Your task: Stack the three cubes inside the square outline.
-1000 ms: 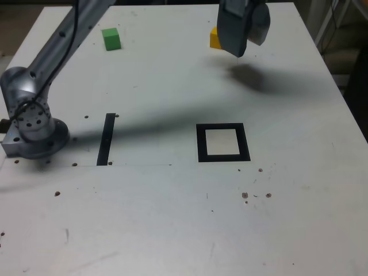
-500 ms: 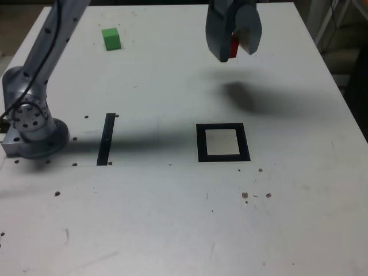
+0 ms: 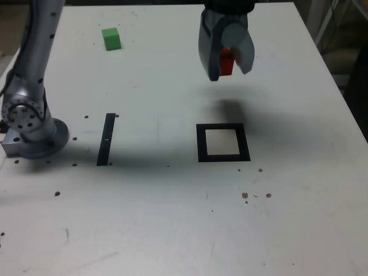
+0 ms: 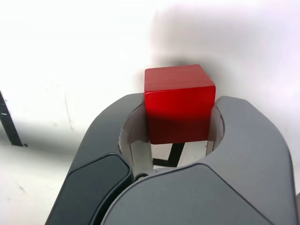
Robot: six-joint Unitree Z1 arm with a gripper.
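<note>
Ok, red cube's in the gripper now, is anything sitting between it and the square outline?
Nothing visible. The gripper holds the red cube in the air above the table, and the bare surface runs clear to the square outline, whose pale centre is empty. The green cube sits far off toward the exterior view's left.

A robot test bench in a lab or workshop, by the look of it: a plain white table (image 3: 172, 230) with small drilled holes and dark specks carries the grey arm's round base (image 3: 31, 129), bolted near its edge at the exterior view's left. Black tape marks lie flat on the top, a square outline (image 3: 223, 142) and a thin strip (image 3: 106, 138). Beyond the far right corner, pale frame legs stand in shadow
</note>
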